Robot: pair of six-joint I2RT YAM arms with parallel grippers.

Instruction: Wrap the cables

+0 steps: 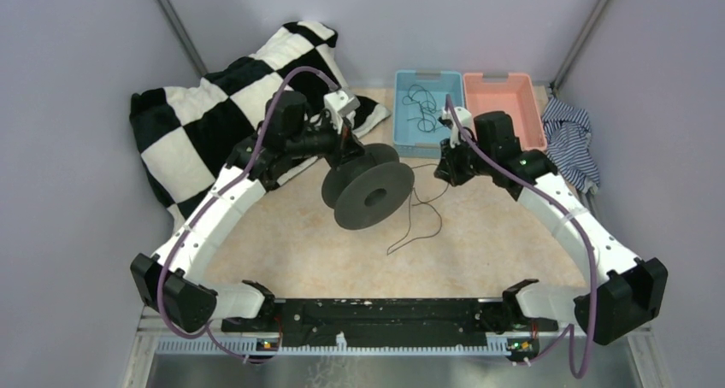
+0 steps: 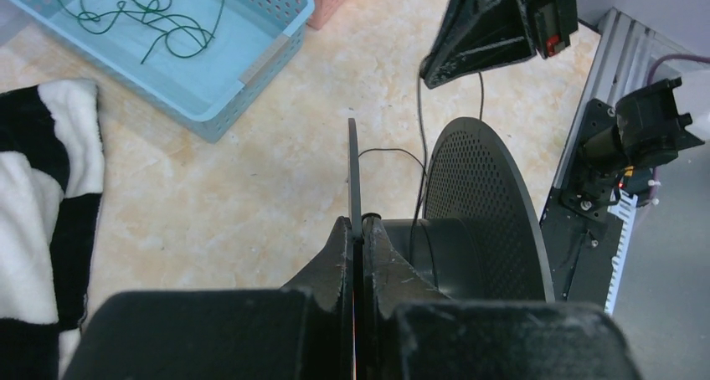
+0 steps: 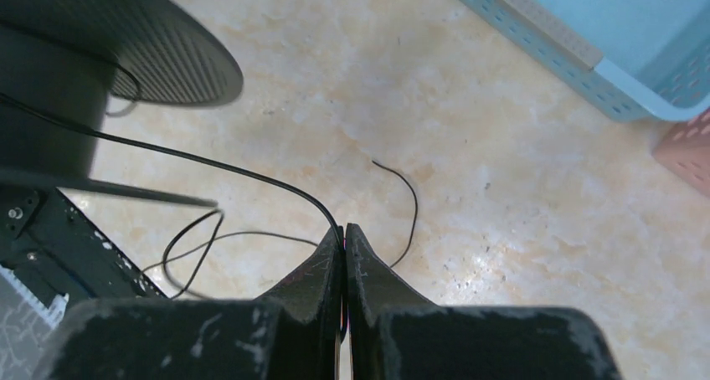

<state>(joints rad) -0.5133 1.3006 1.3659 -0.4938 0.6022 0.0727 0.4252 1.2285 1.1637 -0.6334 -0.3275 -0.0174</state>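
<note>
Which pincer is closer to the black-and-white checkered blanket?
Left. The left pincer sits right by the blanket, clamped on the rim of the spool. The right pincer is beyond the spool, pinching a thin black cable.

**Black Cable Pinched Tight**

The right gripper (image 3: 342, 233) has its two fingers pressed together on a thin black cable (image 3: 251, 173). From the tips, the cable runs up and to the left to the dark round spool (image 3: 159, 45). More of the cable lies in loose loops on the tan table (image 3: 502, 187), and one loose end curls just beside the fingers. A blue basket (image 3: 536, 28) sits in the far corner, with a pink basket (image 3: 686, 150) touching it.
</note>
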